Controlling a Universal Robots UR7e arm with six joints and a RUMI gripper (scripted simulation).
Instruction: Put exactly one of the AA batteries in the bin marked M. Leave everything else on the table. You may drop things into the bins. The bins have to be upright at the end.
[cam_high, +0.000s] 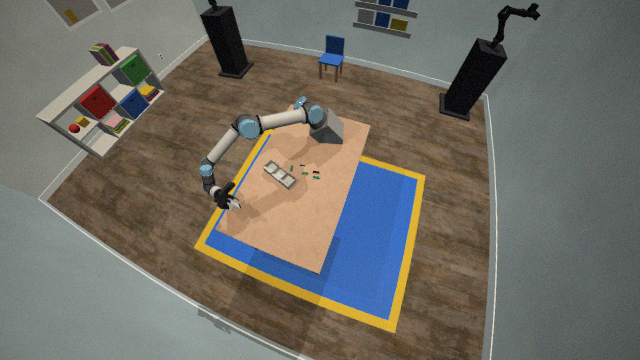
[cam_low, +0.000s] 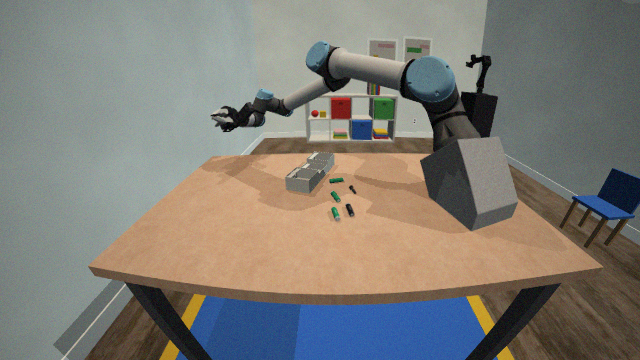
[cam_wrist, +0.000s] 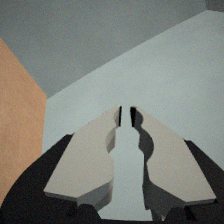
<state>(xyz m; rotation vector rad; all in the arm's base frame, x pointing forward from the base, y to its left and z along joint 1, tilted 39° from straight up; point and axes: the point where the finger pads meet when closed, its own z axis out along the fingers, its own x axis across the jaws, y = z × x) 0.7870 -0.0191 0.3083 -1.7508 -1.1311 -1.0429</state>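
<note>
My gripper (cam_low: 216, 117) hangs in the air off the table's left side, far from the objects; it also shows in the top view (cam_high: 235, 204). In the wrist view its two pale fingers are shut with only a thin slit between the tips and nothing held. A grey row of three bins (cam_low: 310, 172) (cam_high: 280, 174) stands upright near the table's middle. Several small batteries lie to its right, green ones (cam_low: 335, 213) (cam_low: 335, 196) (cam_low: 336, 180) and black ones (cam_low: 350, 210) (cam_low: 352, 189). I cannot read the bin marks.
The grey robot base block (cam_low: 469, 182) stands on the table's right side. A shelf with coloured boxes (cam_low: 351, 118) stands against the far wall and a blue chair (cam_low: 602, 204) stands to the right.
</note>
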